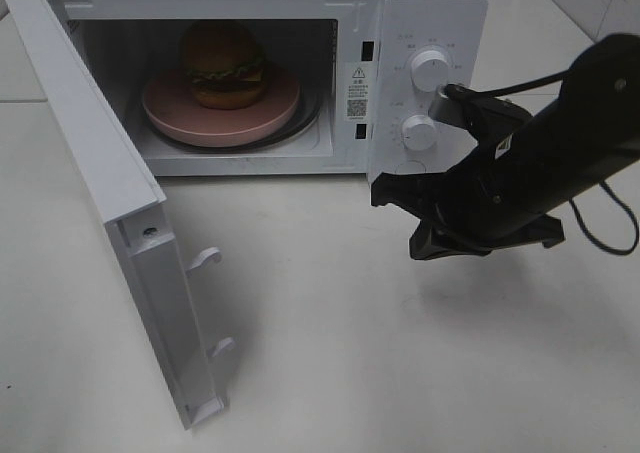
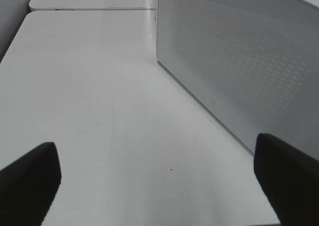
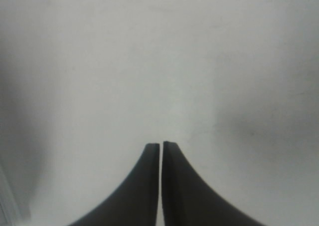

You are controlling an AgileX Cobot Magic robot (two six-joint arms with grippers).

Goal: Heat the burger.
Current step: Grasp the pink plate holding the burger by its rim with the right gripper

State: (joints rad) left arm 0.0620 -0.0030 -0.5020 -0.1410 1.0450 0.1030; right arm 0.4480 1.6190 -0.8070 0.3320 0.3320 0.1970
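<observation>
The burger (image 1: 224,65) stands on a round pink plate (image 1: 220,113) inside the white microwave (image 1: 430,13). The microwave door (image 1: 100,173) is swung wide open to the left. My right gripper (image 1: 385,188) hovers low in front of the control panel, to the right of the opening; its jaws are shut with nothing between them (image 3: 161,144). My left gripper (image 2: 154,151) is outside the exterior high view. In its wrist view the fingers stand wide apart over bare table, beside the door's meshed outer face (image 2: 239,61).
Two white knobs (image 1: 430,70) (image 1: 420,131) sit on the panel just above my right gripper. The open door juts toward the front left of the white table (image 1: 330,333). A black cable (image 1: 600,228) loops off the right arm.
</observation>
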